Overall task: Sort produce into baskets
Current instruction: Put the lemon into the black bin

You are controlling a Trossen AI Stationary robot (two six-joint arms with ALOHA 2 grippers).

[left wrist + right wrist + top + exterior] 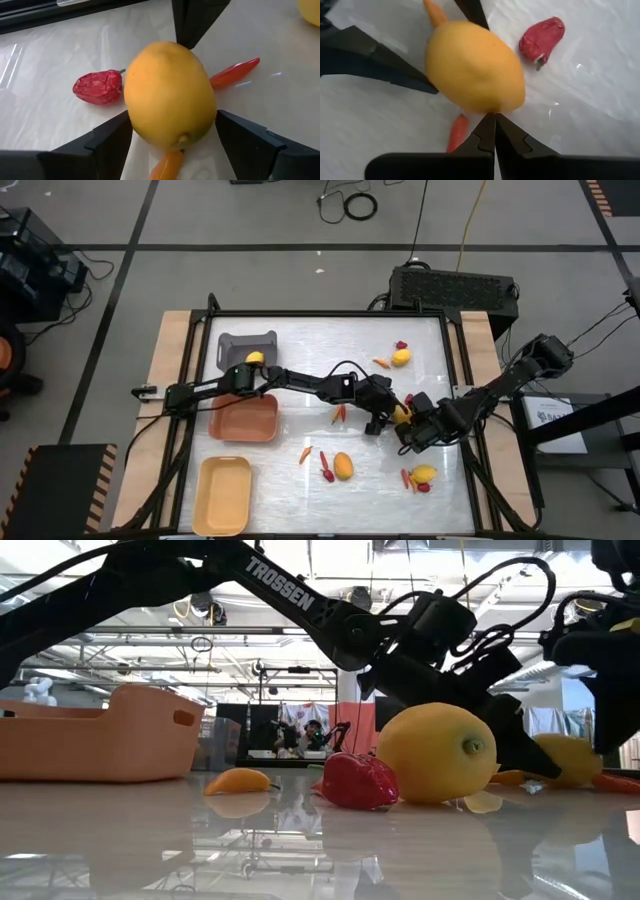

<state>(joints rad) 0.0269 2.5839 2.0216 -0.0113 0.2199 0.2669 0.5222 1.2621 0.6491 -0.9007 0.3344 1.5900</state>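
A yellow lemon (401, 414) sits right of the table's middle, between my two grippers. My left gripper (391, 417) reaches across from the left, and its fingers stand part open at the lemon's two sides. From the right, my right gripper (411, 426) is shut, with its tips against the lemon. A red strawberry piece (97, 87) and an orange-red carrot (235, 72) lie beside the lemon. Another carrot (167, 165) shows under it. The grey basket (262, 340) holds a lemon (255, 359). The orange basket (245, 418) and pale yellow basket (223, 495) stand at the left. My left gripper has the lemon between its part-open fingers, one finger (107, 137) on each side, slanting down from the table's left. The lemon sits low over the table; whether it rests there, I cannot tell. My right gripper touches the lemon's side (492, 105) with its shut fingertips (487, 125), coming steeply from above on the table's right.
Loose produce lies around: a lemon (401, 357) with a carrot (381, 363) toward the far edge, a mango (343, 466) with a carrot (305, 454) and a red piece (326, 472) in front, and a lemon (424, 474) near the right front. A carrot (340, 413) lies under the left arm.
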